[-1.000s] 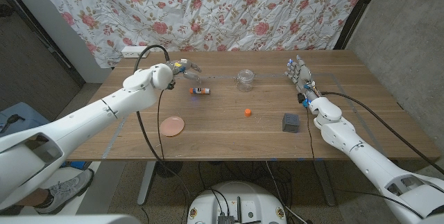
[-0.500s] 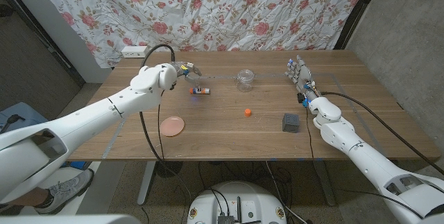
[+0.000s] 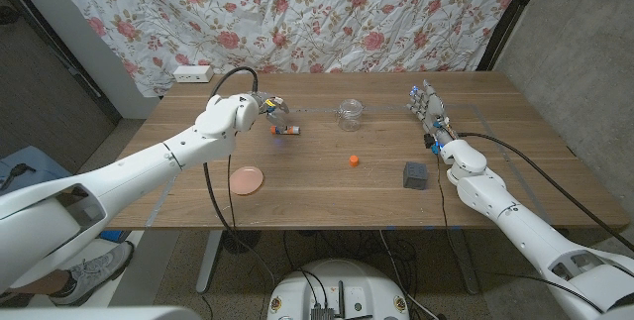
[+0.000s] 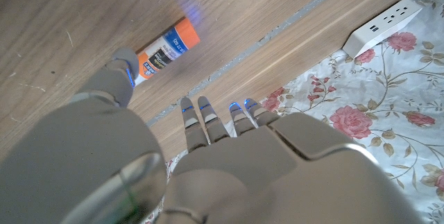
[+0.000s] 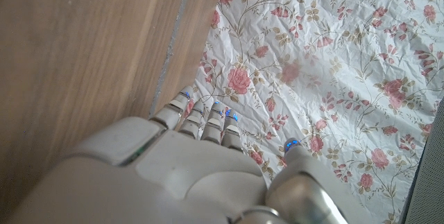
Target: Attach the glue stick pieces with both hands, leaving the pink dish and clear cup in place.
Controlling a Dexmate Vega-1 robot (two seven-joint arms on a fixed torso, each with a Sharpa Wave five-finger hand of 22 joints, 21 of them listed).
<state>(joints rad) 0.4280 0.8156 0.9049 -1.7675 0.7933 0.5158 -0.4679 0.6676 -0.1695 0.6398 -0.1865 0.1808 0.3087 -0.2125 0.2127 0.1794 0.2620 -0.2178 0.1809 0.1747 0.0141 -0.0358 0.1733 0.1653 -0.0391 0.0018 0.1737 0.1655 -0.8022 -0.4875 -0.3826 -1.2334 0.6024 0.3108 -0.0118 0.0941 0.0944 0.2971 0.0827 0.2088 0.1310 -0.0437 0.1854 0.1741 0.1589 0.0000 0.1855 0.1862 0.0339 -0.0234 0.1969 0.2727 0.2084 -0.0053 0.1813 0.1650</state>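
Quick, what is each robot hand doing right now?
Left hand: open, holding nothing, over the glue stick.
Right hand: open, holding nothing.

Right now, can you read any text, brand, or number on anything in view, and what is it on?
Glue stick: a white and blue label with dark print, too blurred to read in the left wrist view and too small in the head view.
Power strip: sockets only, no readable marking.
Pink dish, clear cup, orange cap, dark cube: no text seen.
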